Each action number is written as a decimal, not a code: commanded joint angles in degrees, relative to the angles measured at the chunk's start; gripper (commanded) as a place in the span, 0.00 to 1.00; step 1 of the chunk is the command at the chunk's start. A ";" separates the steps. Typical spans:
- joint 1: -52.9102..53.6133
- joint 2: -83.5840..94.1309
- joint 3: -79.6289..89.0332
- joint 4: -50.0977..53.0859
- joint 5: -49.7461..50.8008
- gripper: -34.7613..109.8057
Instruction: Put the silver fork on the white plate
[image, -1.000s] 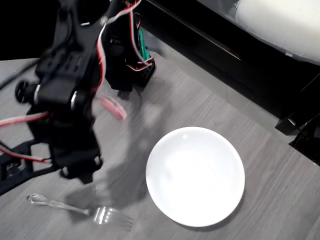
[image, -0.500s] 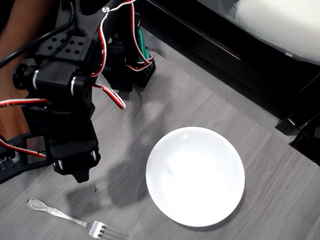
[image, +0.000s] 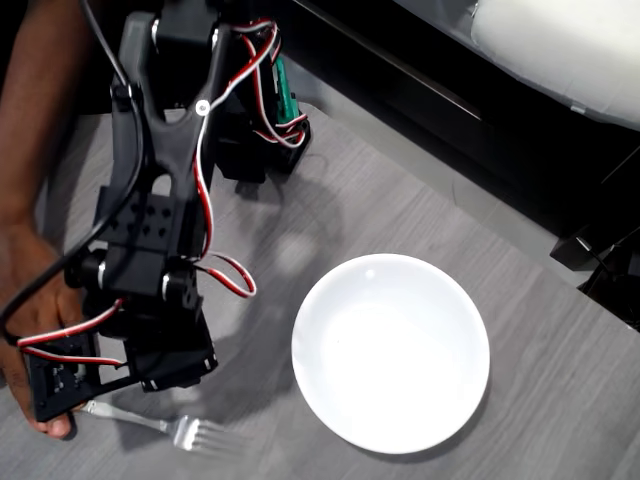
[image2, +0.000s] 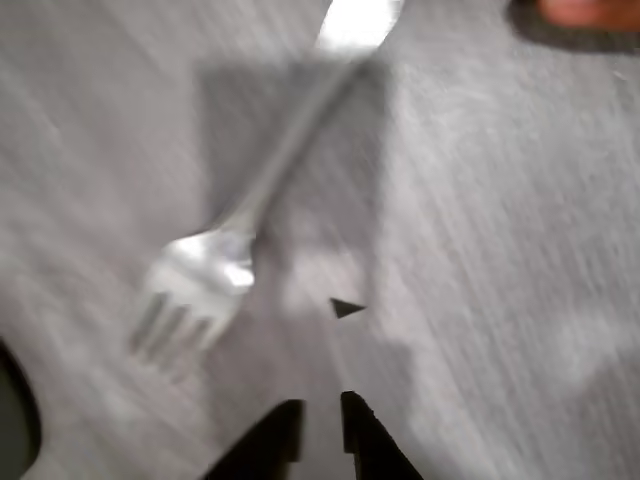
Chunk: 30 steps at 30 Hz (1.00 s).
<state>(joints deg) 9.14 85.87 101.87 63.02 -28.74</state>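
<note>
Approach phase: gripper descended toward the fork.

In the overhead view, a person's hand (image: 30, 330) rests at the left edge. We note the gripper (image2: 320, 430) has dropped from higher up to just above the silver fork (image: 170, 427), which still lies on the grey worktop (image: 400, 200). Its fingertips stand nearly closed, holding nothing. The white plate (image: 390, 350) sits empty, well right; grasping remains.

arm: over silver fork (image: 185, 431) handle | white plate (image: 390, 351): right, bare | person's hand (image: 30, 300): left edge
</note>
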 joint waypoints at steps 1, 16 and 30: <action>-0.53 1.93 -0.26 -0.09 0.09 0.35; 6.06 -2.29 -0.88 -9.05 0.53 0.39; 8.09 -15.47 -12.48 -8.70 1.49 0.37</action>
<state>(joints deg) 17.14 70.05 92.02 54.40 -27.60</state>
